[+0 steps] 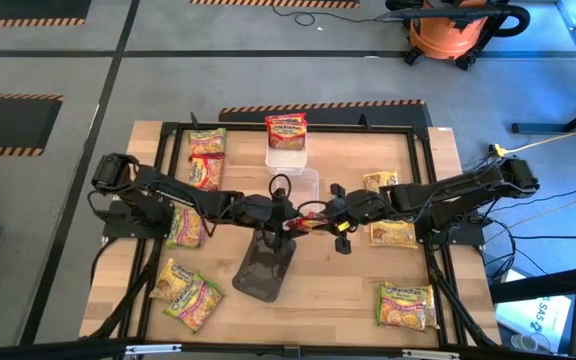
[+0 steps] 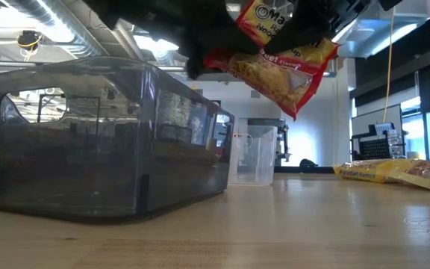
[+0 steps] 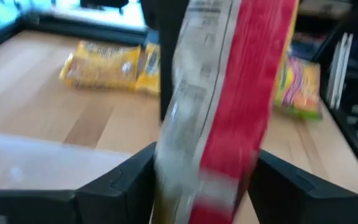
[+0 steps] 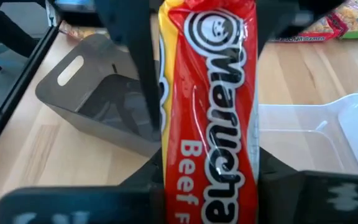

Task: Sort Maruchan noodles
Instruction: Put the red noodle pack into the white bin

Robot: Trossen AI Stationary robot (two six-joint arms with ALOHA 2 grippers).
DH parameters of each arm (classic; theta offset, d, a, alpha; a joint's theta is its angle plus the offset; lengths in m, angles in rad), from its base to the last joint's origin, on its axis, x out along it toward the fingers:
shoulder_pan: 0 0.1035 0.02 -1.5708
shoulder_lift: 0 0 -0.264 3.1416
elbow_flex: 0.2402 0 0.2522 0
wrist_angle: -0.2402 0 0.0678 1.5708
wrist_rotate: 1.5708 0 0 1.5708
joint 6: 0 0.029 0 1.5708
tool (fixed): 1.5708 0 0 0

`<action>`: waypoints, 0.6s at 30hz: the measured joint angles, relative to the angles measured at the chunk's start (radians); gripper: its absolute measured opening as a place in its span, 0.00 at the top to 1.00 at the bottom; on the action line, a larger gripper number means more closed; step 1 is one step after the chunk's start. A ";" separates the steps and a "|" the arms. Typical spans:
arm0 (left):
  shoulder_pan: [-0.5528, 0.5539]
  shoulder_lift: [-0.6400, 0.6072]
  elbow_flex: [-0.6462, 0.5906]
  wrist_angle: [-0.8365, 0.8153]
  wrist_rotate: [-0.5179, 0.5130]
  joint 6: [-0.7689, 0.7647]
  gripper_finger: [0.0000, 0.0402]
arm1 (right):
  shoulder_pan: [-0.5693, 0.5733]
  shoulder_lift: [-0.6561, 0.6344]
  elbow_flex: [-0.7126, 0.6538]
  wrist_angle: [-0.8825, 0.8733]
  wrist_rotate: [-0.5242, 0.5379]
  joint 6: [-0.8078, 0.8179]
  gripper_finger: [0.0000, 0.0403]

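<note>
On a light wooden table point(image 1: 308, 285) framed by black rails, set on a grey floor with hazard-striped edges and an orange shop vacuum point(image 1: 455, 33) behind, the two arms met at mid-table. In the low view the room beyond showed ceiling ducts, bright windows and desks.

A dark smoky tray point(image 1: 265, 268) lay on the near half of the table, a clear tray point(image 1: 293, 184) just beyond the grippers, and a white tray point(image 1: 286, 154) farther back with a red packet point(image 1: 286, 128) resting on it. Other packets were scattered about — a red one and a green-edged one at the far left, green-and-pink ones point(image 1: 189, 290) at the near left, yellow ones point(image 1: 392, 233) at the right, and one more point(image 1: 407, 305) at the near right corner.

The red-orange beef packet point(image 4: 213, 118) hung in the air between both grippers, above the dark tray's far end and clear of the tabletop. The left gripper point(image 3: 204, 168) was opening, letting go of one end of it. The right gripper point(image 4: 210, 168) gripped it from the opposite side — the packet stood upright between its fingers, the label facing that wrist camera.
</note>
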 joint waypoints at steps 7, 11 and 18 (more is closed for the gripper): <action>-0.033 -0.149 -0.003 -0.284 -0.045 0.042 0.46 | -0.002 0.000 0.071 -0.105 0.033 -0.043 0.80; -0.062 -0.229 -0.126 -0.166 -0.071 0.050 0.46 | -0.047 0.000 0.163 -0.211 0.071 -0.112 0.81; -0.072 -0.324 -0.398 0.178 -0.049 0.049 0.46 | -0.225 0.070 0.315 -0.343 0.048 -0.208 0.80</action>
